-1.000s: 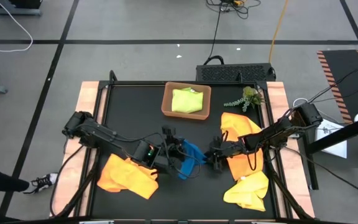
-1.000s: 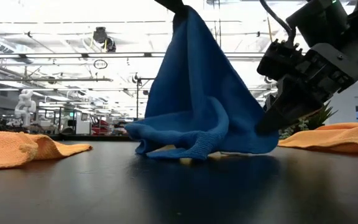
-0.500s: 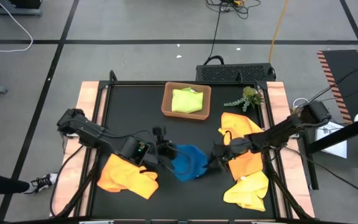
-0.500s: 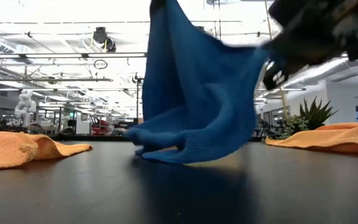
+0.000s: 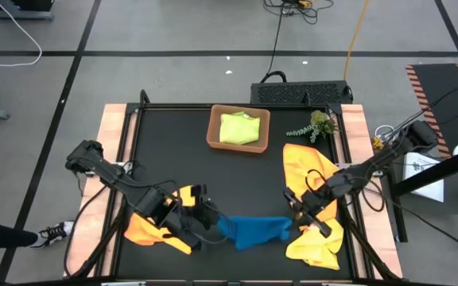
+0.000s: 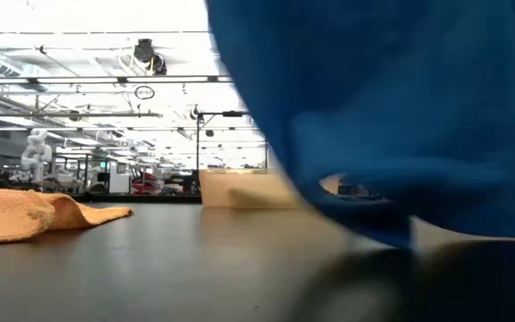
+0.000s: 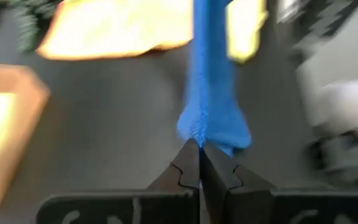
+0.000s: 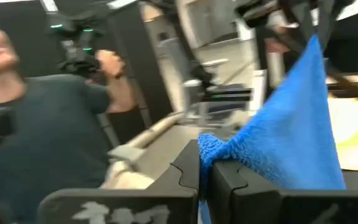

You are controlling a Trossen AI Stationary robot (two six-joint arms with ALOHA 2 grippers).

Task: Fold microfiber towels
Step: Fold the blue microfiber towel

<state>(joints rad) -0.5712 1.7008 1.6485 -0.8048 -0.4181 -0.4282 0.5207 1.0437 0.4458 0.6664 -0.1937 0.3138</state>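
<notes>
Towels number five in the high view: two orange, one blue, one lime green, one yellow. At lower left an orange towel (image 5: 153, 225) lies crumpled on the table (image 5: 173, 151), partly under the left arm. Just right of it the left gripper (image 5: 213, 225) is clenched on one end of the blue towel (image 5: 251, 229), which stretches in a band across the lower middle of the frame to the right gripper (image 5: 295, 220), clenched on its other end. Both wrist views show the paired fingers pressed together with blue cloth pinched at their tips. In the low view the blue towel fills the upper right of the frame, close to the lens.

In the upper middle sits one brown tray (image 5: 215, 140) holding the lime green towel (image 5: 239, 128). Right of the tray lies one plant sprig (image 5: 314, 125). Below it the second orange towel (image 5: 308, 171) spreads down the right side, under the right arm, and the yellow towel (image 5: 318, 242) lies at lower right, touching it.

One person (image 8: 48, 155) in a dark shirt shows at the left of the right wrist view, beyond the table.
</notes>
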